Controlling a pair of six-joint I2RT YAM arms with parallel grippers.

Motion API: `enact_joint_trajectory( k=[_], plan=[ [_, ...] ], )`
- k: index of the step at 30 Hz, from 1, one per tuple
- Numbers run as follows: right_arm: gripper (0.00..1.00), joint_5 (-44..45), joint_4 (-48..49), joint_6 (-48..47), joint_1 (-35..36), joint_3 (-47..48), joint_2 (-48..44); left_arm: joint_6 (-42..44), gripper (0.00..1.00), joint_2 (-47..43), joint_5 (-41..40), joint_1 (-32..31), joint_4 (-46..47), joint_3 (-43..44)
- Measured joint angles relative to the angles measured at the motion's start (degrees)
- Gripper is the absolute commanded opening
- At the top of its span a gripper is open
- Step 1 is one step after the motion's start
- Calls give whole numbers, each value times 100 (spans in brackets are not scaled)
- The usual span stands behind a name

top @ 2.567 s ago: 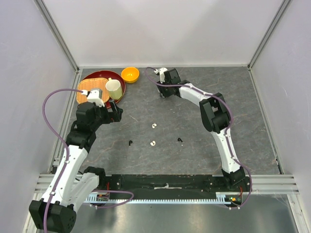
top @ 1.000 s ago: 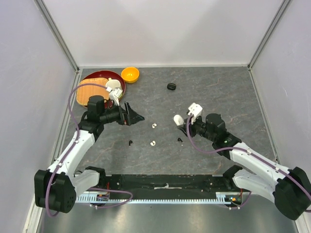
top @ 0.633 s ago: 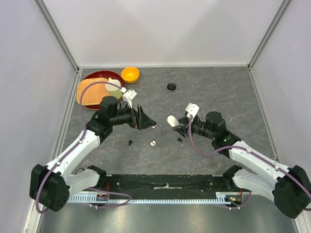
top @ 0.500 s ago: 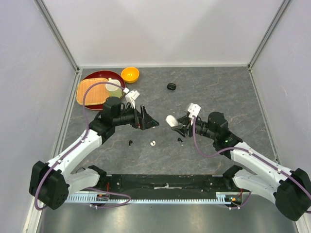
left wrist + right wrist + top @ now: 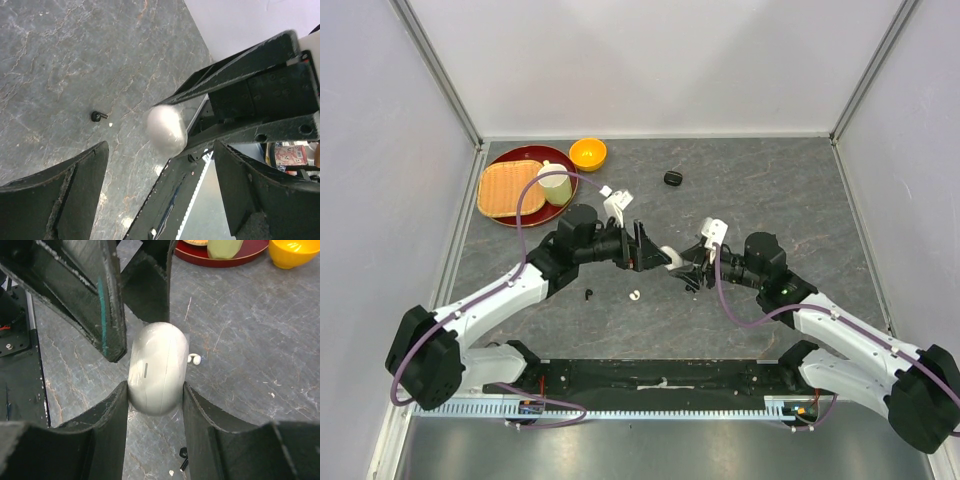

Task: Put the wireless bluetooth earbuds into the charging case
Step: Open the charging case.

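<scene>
Black earbud (image 5: pixel 588 294) and white earbud (image 5: pixel 635 295) lie loose on the table (image 5: pixel 780 180), left of and nearer than the white case (image 5: pixel 671 257). Left gripper (image 5: pixel 648 252), jaws wide, straddles the case's free end without touching it; right gripper (image 5: pixel 688 268) clamps the other end. Centre the left jaws on one shell half before closing, or the case may twist out.

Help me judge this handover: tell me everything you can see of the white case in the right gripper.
The white case is a smooth, glossy, pebble-shaped plastic shell, shut, with a fine seam along its length and a small dark slit on its face. The right gripper pinches one end between both black fingers, holding it off the grey table. The left gripper has its open jaws flanking the free end; contact there cannot be told.
</scene>
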Motion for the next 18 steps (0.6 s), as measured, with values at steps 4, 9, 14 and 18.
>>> enact_joint_trajectory(
  k=[4, 9, 14, 18],
  plan=[
    [0, -26, -129, -17, 46, 0, 22, -105, 76, 114, -79, -66, 149, 96],
    [0, -22, -177, -20, 74, 0, 15, -175, 68, 205, -138, -122, 243, 146],
    [0, 7, -166, -20, 79, -2, -44, -203, 67, 243, -133, -212, 190, 173],
    [0, 28, -166, -20, 90, -4, -48, -203, 59, 280, -136, -264, 83, 249]
  ],
)
